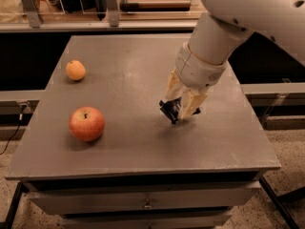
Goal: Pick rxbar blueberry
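My gripper (180, 105) hangs over the right middle of the grey table (133, 142), its pale fingers (190, 104) closed around the rxbar blueberry (171, 111). The bar is a small dark navy packet, tilted, its lower end sticking out left of the fingers and held just above the table top. Most of the bar is hidden by the fingers. The white arm comes in from the upper right.
A red apple (86, 123) sits at the table's front left. A small orange fruit (76, 70) sits at the back left. Drawers are under the table front. A shelf rail with metal posts runs behind the table.
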You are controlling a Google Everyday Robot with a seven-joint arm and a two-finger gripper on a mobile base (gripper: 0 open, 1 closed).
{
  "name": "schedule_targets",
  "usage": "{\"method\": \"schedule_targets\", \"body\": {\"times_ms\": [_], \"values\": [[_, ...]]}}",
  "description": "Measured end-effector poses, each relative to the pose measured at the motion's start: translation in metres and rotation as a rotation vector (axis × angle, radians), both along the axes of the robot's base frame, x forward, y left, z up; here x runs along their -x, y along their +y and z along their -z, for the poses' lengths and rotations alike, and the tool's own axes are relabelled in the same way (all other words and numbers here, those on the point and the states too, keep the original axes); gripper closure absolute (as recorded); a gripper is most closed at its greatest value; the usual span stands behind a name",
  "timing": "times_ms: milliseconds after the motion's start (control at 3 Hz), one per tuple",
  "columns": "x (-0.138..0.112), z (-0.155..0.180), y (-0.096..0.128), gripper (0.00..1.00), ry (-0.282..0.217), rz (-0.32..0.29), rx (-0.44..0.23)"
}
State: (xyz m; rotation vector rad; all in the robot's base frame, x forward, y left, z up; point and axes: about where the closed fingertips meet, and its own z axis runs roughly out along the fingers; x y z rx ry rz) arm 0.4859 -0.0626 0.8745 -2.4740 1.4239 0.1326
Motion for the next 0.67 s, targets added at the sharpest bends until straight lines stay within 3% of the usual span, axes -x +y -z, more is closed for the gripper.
{"method": "schedule_targets", "body": {"times_ms": [333,667], "values": [[-0.0043,-0.0446,0.0028,1.00,-0.041,0.011,-0.051],[-0.0067,-0.0527,0.0037,1.00,-0.056,0.012,-0.061]]}}
